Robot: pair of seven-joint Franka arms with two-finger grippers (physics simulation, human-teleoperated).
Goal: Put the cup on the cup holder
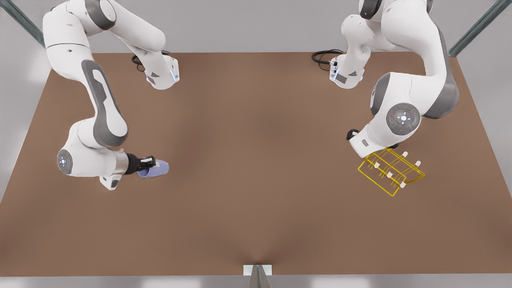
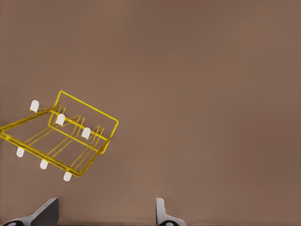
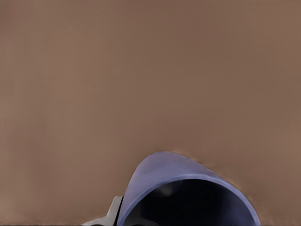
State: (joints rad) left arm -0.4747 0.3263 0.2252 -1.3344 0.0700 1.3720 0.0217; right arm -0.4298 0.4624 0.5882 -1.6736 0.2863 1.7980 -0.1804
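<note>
Right pincer (image 1: 153, 165) grips the cup (image 1: 157, 168) well in from the surface's edge on the front view's left; left pincer (image 2: 106, 214) hangs spread above the cup holder (image 1: 390, 171) opposite. Next: carry the cup across, mouth onto a prong

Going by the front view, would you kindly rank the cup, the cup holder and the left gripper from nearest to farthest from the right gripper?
1. The cup, held in the right gripper, at the front view's left.
2. The left gripper, above the rack's near corner, far at the right.
3. The cup holder, just beyond it on the table; the two are nearly level.
</note>
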